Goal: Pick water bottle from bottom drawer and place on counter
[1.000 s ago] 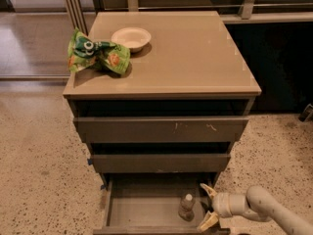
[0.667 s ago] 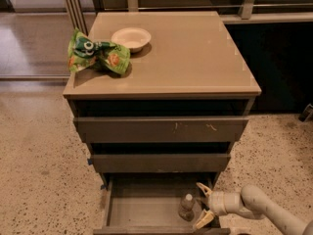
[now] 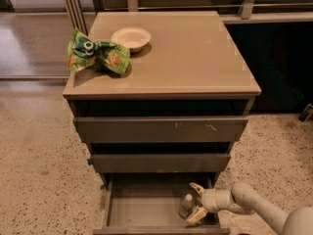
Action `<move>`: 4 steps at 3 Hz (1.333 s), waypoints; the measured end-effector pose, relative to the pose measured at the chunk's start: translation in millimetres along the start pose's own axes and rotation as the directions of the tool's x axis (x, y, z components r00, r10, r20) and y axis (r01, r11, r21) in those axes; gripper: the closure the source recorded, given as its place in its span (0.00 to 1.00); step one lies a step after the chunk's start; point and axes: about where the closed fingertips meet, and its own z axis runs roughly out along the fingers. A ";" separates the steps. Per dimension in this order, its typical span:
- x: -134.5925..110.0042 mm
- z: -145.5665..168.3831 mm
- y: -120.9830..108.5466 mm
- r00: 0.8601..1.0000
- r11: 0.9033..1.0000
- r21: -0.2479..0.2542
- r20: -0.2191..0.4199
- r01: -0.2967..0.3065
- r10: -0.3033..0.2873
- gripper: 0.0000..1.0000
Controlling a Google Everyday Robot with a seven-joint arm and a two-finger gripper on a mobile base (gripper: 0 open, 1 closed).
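One arm (image 3: pixel 247 200) comes in from the lower right. Its gripper (image 3: pixel 192 203) is down inside the bottom drawer (image 3: pixel 142 210), at the right end. The drawer is pulled out toward us.

The water bottle (image 3: pixel 186 207) stands up straight in that drawer with its cap on top, so its long way runs up and down. It is just to the left of the gripper, right at the tips.

The two yellow fingers (image 3: pixel 197 188) are spread wide apart. One tip is behind the bottle and the other is in front of it, closer to the drawer front. The bottle looks to be just between the tips. I cannot tell if a finger touches it. The gripper holds nothing yet.

I think the next move is to close the fingers on the bottle, with the arm staying put. That is a squeeze on its sides, and a tall thin bottle could tip over if one finger bumps it first.

Above are the middle drawer (image 3: pixel 161 163) and the scratched top drawer (image 3: pixel 161 129).

Farther back and higher is the counter (image 3: pixel 195 53). A green bag (image 3: pixel 95 57) and a white bowl (image 3: pixel 131 37) sit at its back left. The right side looks like a good spot for the bottle.
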 end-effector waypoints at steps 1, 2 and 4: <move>-0.2 0.4 -0.6 1.000 1.000 0.000 0.000 0.001 -0.001 0.27; -0.2 0.5 -0.5 1.000 1.000 0.000 0.000 0.001 -0.001 0.50; -8.1 0.9 3.9 1.000 1.000 -0.023 0.015 -0.013 0.013 1.00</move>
